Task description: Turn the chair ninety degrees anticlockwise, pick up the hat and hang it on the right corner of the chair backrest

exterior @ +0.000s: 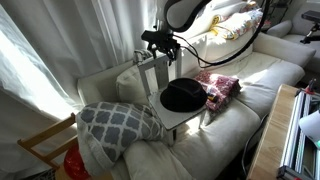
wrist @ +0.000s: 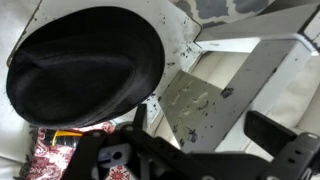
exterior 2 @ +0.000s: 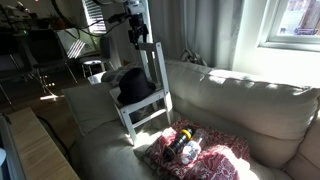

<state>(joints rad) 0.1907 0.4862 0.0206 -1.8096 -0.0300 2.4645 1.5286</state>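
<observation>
Read the scene from left to right in an exterior view.

1. At the far left, note the pale curtain point(exterior: 40, 50). Below it stands a bare wood frame point(exterior: 40, 148) with a red object point(exterior: 74, 163) beside it.
2. Next, find the grey-and-white patterned pillow point(exterior: 118, 122). It lies on the sofa point(exterior: 270, 75) and touches the near edge of the chair.
3. The chair point(exterior: 152, 75) stands upright on the sofa cushion. Its slatted backrest is on the left and its square seat extends to the right.
4. The gripper point(exterior: 160, 42) hangs directly above the top of the backrest. You cannot tell from this view whether it touches the backrest.
5. The hat point(exterior: 183, 96) lies crown up on the chair seat and covers most of it.
6. Just right of the chair, a red patterned cloth point(exterior: 218, 88) lies on the cushion.

Check the gripper in the wrist view. The gripper point(wrist: 205, 135) has its fingers point(wrist: 275, 130) spread apart, with nothing between them (only the bare backrest shows in the gap). The hat point(wrist: 85, 65) fills the upper left of that view, clear of the fingers. A corner of the cloth point(wrist: 48, 158) shows below the hat.
</observation>
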